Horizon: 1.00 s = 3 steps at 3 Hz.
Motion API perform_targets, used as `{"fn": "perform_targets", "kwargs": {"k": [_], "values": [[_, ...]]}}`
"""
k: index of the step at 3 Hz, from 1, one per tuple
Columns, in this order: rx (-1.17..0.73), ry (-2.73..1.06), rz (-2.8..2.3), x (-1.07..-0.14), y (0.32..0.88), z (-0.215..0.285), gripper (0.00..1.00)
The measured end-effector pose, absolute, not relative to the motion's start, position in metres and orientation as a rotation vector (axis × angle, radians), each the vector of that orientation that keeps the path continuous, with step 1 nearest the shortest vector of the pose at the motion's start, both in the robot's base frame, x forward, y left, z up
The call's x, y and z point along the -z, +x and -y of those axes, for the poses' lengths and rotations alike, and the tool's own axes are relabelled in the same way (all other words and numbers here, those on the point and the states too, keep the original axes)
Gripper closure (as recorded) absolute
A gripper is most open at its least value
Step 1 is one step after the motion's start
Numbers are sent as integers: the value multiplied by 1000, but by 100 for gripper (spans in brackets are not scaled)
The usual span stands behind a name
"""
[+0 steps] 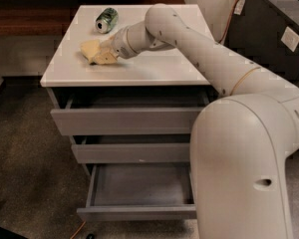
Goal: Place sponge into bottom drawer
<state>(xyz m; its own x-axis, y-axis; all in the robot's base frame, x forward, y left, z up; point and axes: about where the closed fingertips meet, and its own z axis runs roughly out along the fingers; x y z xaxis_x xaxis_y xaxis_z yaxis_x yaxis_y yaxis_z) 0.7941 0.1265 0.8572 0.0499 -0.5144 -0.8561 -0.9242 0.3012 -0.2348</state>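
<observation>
The pale yellow sponge [90, 48] lies on the white cabinet top [154, 66], at its left side. My gripper [105, 57] reaches in from the right and rests against the sponge's right front side, low on the surface. The arm stretches across the top and hides part of it. Below, the bottom drawer [139, 212] is pulled out, and its shallow grey box shows nothing inside where I can see it. My arm's large white body covers the drawer's right end.
A green can [106, 20] lies on its side at the back left of the top. The upper two drawers [124, 121] stand slightly pulled out. A dark cabinet [279, 29] stands at the right. The floor is grey carpet.
</observation>
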Motion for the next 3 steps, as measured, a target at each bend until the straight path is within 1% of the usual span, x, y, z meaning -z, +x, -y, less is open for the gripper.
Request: {"fn": "perform_targets", "kwargs": {"k": [1, 2, 3], "values": [[-516, -1403, -1540, -859, 768, -139, 99], [-487, -1490, -1456, -854, 722, -148, 100], [-491, -1656, -1385, -807, 642, -162, 100]]}}
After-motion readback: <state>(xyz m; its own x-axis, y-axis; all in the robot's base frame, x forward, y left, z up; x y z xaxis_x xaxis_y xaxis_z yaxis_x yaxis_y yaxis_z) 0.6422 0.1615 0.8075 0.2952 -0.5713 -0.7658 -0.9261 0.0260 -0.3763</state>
